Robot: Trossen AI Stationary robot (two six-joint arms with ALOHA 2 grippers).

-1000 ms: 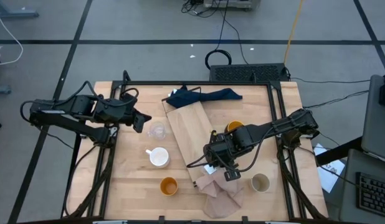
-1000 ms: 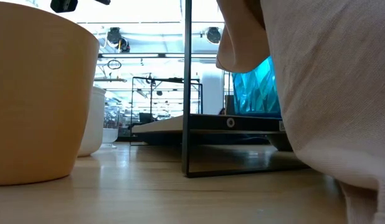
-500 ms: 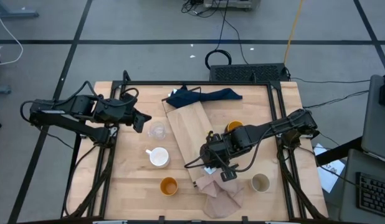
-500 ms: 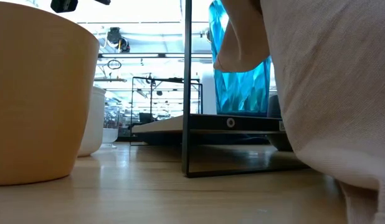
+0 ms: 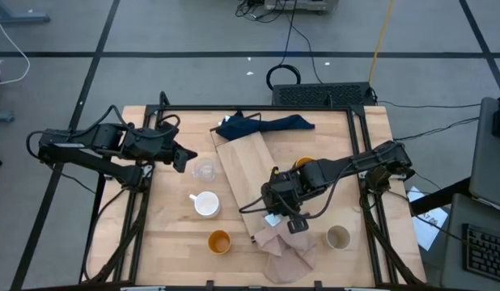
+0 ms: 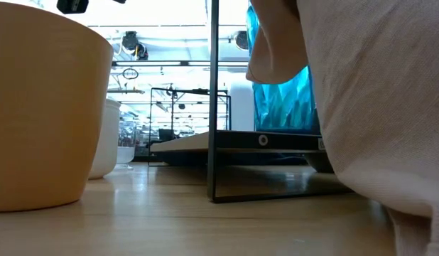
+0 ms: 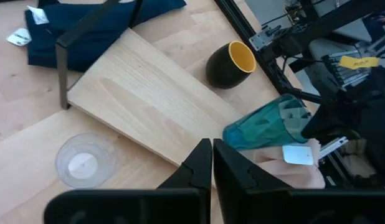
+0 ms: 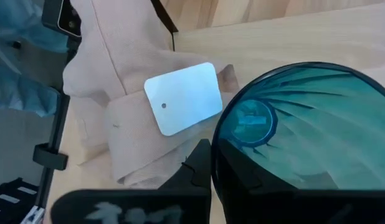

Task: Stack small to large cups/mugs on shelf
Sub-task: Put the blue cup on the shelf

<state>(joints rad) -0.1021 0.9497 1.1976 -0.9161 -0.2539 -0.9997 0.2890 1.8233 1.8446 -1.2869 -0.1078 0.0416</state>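
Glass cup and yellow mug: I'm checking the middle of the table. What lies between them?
In the high view, the shelf lies between the glass cup and the yellow mug.

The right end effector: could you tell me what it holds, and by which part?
The right end effector is shut on the teal cup, gripping its rim.

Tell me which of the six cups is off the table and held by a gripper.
The ribbed teal plastic cup: the right gripper grips its rim, tilted over the pale wooden board. The other five cups stand untouched.
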